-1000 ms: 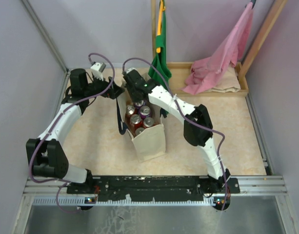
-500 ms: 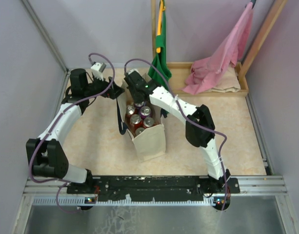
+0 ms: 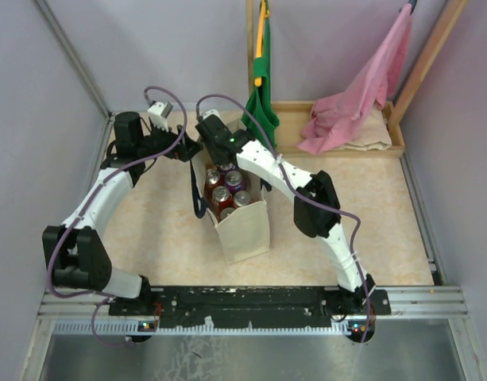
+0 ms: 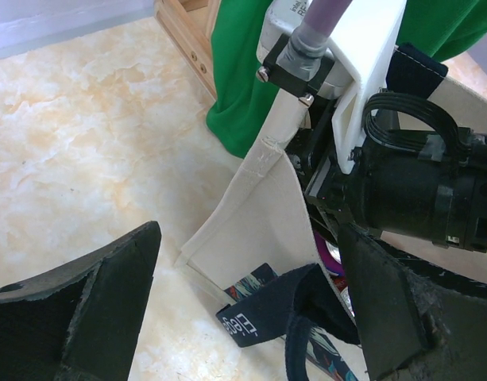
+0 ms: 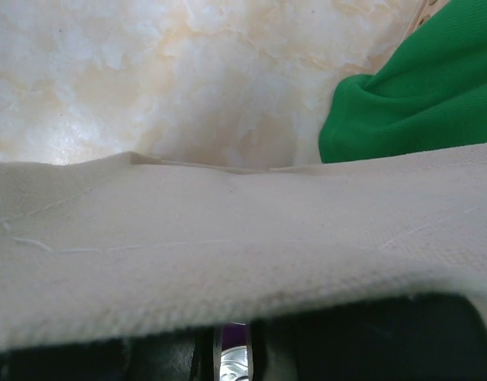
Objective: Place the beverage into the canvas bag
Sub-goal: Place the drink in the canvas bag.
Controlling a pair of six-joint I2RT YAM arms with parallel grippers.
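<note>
The canvas bag [image 3: 245,234] stands upright and open-mouthed near the middle of the marbled table [image 3: 148,230], and from above we count six beverage cans [image 3: 222,195] packed inside it, their tops red or purple. The left gripper [image 3: 189,149] sits at about 10 o'clock from the bag's mouth, level with the far left corner. In its wrist view, the left gripper [image 4: 251,238] has its jaws spread wide and grasps nothing. The bag's corner seam [image 4: 259,214] rises between the two dark fingers [image 4: 84,309] without touching either, and a loop of the navy strap handle [image 4: 267,309] with a white printed mark lies just below. The right gripper [image 3: 214,161] reaches down at roughly 12 o'clock on the bag's rim, just over the far wall. Its wrist view is about half filled by that cream wall [image 5: 227,254], running from 9 to 3 o'clock right in front of the fingertips. There the right gripper [image 5: 231,341] has its jaws drawn together, leaving only a thin slit through which we glimpse a sliver of purple and a silver can top. We cannot tell whether the fingers pinch any of the cloth. A green cloth bag [image 3: 261,95] hangs at about 1 o'clock from the canvas bag, and a pink cloth bag [image 3: 362,87] drapes over a wooden tray [image 3: 338,151] at 2 o'clock.
</note>
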